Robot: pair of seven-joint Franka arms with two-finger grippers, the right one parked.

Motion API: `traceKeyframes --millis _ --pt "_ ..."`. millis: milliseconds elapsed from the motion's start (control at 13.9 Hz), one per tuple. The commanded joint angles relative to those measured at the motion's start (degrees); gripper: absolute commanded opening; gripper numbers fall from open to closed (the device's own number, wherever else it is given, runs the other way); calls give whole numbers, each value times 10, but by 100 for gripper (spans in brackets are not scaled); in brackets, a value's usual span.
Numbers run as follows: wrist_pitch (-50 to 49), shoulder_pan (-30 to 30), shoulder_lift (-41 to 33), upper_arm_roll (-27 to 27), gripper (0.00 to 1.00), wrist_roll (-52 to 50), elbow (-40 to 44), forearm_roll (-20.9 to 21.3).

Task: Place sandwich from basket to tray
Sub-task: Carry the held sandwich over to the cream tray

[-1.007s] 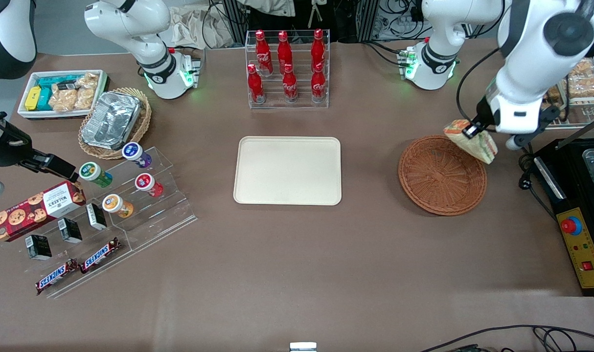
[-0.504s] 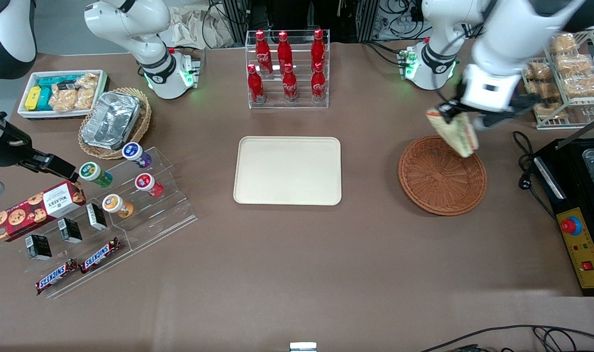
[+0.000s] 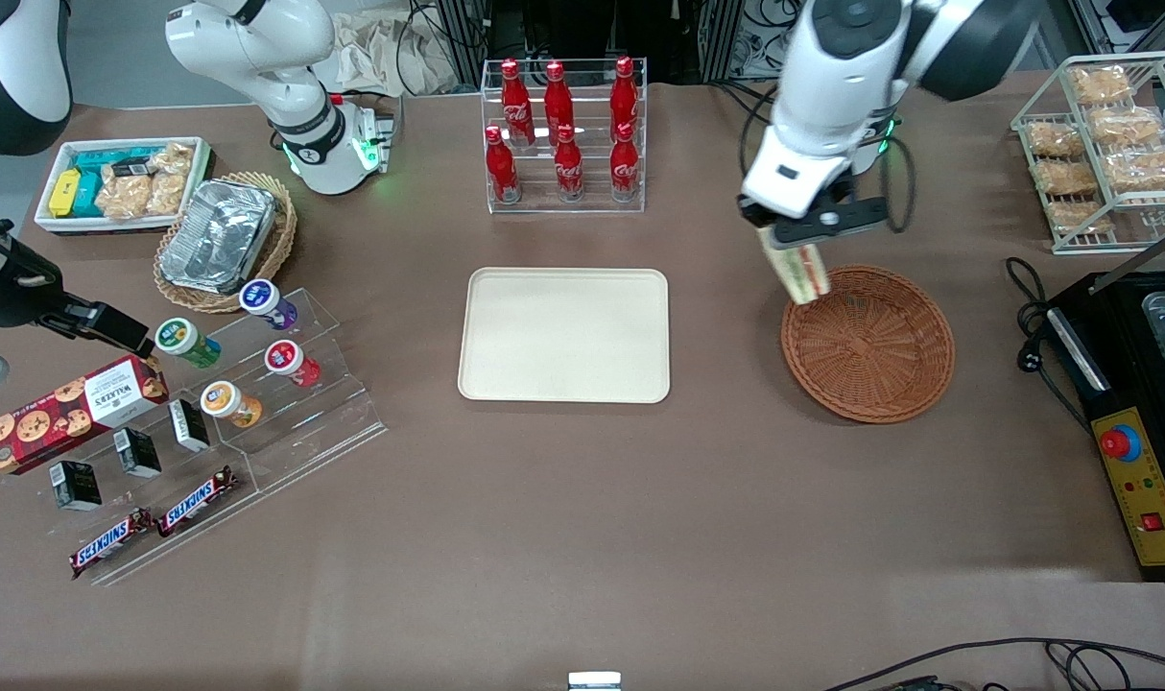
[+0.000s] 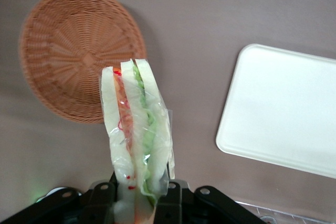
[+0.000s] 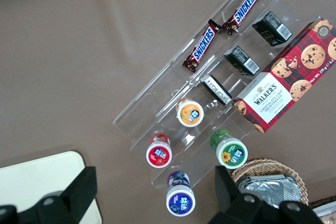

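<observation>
Reddish-brown wicker basket (image 3: 867,344), nearest the front camera, holds nothing; cream tray (image 3: 564,334) lies well apart, toward the parked arm's end; above the basket's farther rim, the gripper (image 3: 801,233) clamps the wrapped wedge sandwich (image 3: 798,270), lifted clear.

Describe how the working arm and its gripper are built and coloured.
The left arm has glossy white rounded shells with black joint sections and a round dark cap at one joint. A black cable loops beside its wrist. Its base glows green. The gripper, above the basket rim, has a black body with black fingers fixed by visible screws.
</observation>
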Motion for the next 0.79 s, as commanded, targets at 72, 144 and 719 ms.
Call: traceKeyframes --millis 72,144,719 --pt "24 -49 56 2 28 4 23 1" --pt "33 -59 64 2 28 4 23 1" --pt "119 -124 143 2 28 -4 25 4"
